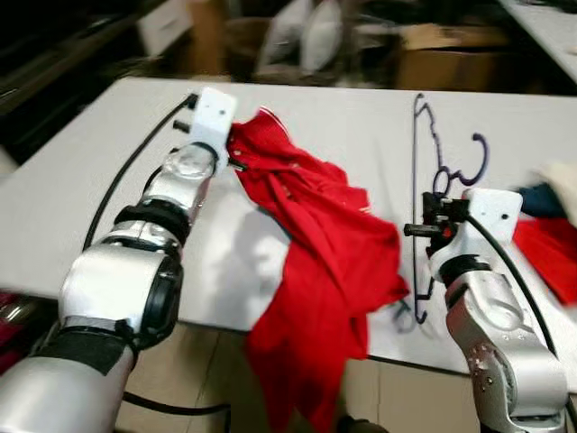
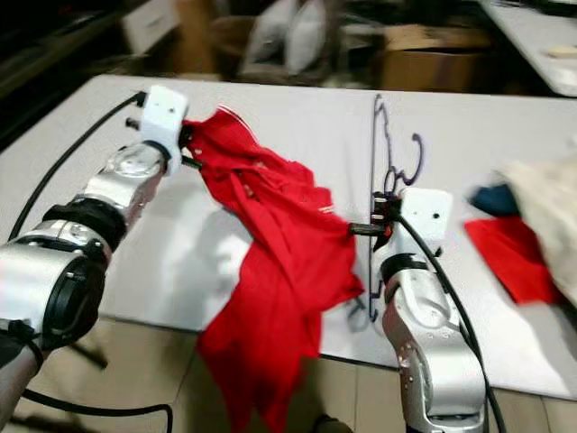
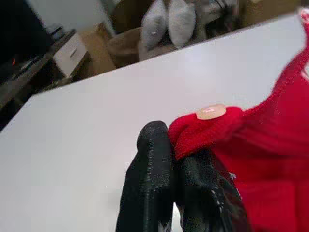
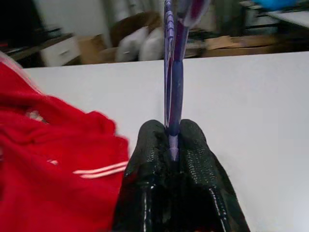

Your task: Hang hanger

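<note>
Red garment [image 1: 320,262], with thin white stripes at one edge and a pale, peach-toned button near the pinched fold. Purple hanger [image 4: 172,72], dark violet along its wire outline. White surface [image 1: 81,180]. Left pincer [image 3: 171,159] and right pincer [image 4: 172,140]: black, finely textured fingers on silver arms with white wrist housings and black cables. At the far right of the surface: dark blue, red and cream fabrics [image 2: 523,225].

White table [image 1: 81,207] in fgd, tan tiled floor [image 1: 207,370] below its near edge; behind it cardboard boxes [image 1: 442,50], two pale pillows [image 1: 302,32], white drawer unit [image 3: 70,50] on dark shelf at left, pale wall [image 3: 72,12] beyond.
</note>
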